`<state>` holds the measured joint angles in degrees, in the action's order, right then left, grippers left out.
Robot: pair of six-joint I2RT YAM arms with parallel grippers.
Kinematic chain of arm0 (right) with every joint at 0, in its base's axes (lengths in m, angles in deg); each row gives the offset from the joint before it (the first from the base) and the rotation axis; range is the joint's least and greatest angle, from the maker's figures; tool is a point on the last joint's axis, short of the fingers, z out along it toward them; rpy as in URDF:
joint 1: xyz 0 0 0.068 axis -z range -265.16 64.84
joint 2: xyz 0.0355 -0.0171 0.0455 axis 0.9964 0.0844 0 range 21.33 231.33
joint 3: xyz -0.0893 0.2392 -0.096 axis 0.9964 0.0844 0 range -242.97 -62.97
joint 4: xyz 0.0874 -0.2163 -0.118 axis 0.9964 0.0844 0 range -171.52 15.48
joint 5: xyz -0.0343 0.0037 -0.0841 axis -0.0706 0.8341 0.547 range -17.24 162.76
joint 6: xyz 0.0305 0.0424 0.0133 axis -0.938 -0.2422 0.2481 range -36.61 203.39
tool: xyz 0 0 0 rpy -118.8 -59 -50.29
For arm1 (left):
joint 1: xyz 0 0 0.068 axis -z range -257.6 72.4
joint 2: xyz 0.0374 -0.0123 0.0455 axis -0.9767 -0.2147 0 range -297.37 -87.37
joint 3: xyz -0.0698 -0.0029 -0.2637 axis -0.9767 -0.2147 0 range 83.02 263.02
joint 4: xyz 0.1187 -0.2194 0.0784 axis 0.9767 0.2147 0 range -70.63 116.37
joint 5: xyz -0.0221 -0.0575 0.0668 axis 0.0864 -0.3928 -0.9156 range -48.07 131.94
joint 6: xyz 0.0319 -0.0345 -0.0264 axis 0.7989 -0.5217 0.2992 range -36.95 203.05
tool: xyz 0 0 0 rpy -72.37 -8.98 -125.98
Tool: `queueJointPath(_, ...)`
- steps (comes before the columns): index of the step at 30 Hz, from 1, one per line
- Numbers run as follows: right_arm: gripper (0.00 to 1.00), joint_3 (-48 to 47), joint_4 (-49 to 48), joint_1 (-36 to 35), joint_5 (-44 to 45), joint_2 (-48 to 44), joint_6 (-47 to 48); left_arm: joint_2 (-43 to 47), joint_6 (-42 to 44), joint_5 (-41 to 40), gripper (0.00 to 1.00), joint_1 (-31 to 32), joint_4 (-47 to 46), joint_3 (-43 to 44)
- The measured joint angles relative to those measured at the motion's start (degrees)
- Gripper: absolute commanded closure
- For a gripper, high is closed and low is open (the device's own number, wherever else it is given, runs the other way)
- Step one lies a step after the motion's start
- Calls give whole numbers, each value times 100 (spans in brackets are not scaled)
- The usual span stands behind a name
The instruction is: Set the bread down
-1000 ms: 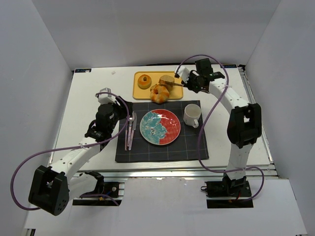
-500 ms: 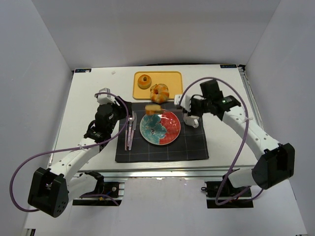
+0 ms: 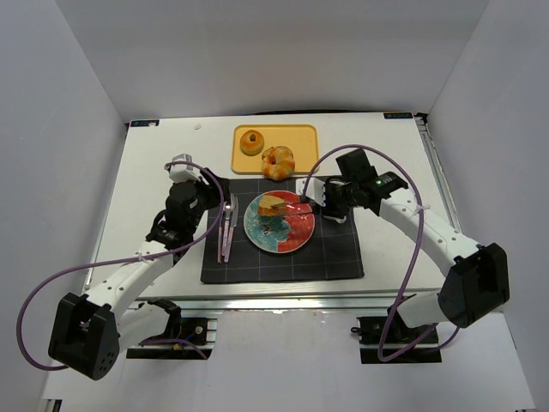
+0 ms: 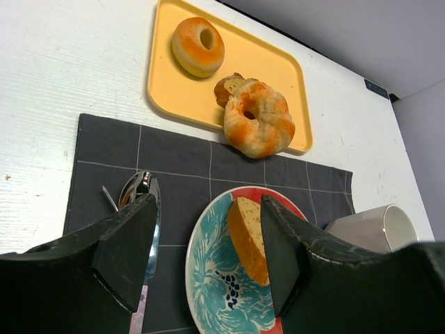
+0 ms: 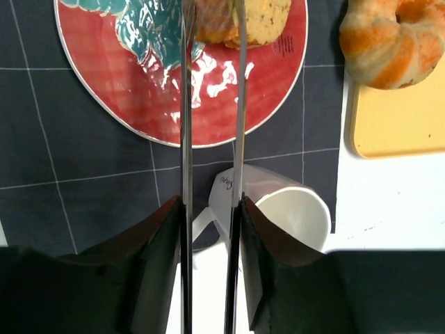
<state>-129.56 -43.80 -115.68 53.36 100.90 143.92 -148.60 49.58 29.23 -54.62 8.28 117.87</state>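
Note:
My right gripper is opening on metal tongs, whose tips let go of a tan bread slice at the plate. In the right wrist view the gripper lets the tongs spread open at the slice. The left wrist view shows the slice standing on edge on the plate. The glazed knotted roll lies at the front edge of the yellow tray, with a second slice behind it. My left gripper is open and empty.
A round orange bun sits on the tray. A white cup stands right of the plate, under my right gripper. Cutlery lies left of the plate on the dark placemat. White walls enclose the table.
My right arm has carried the slice in the tongs from the tray down to the plate. The left arm has not moved.

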Motion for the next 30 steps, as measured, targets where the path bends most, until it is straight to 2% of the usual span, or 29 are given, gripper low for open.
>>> queueJointPath(13, 49, 0, 96, -26, -55, 17, 46, 59, 0, -2, 29, 0, -2, 0)
queueJointPath(22, 52, -24, 476, -26, -505, -260, 245, 59, 0, -2, 29, 0, -4, 0)
queueJointPath(23, 57, -118, 256, -26, -391, -264, -155, 59, 0, -2, 29, 0, -7, 0)
queueJointPath(25, 58, -409, 63, 55, -271, -37, -748, 57, 2, -2, 29, -2, -7, 2)
queueJointPath(26, 59, -761, 101, 131, -269, 214, -1056, 57, 2, 0, 29, -2, -7, 4)
queueJointPath(28, 59, -1849, -411, 535, -127, 1207, -2114, 55, 4, 0, 29, -4, -11, 13)
queueJointPath(30, 59, -2315, -610, 785, -4, 1709, -2837, 55, 2, 2, 29, -4, -9, 13)
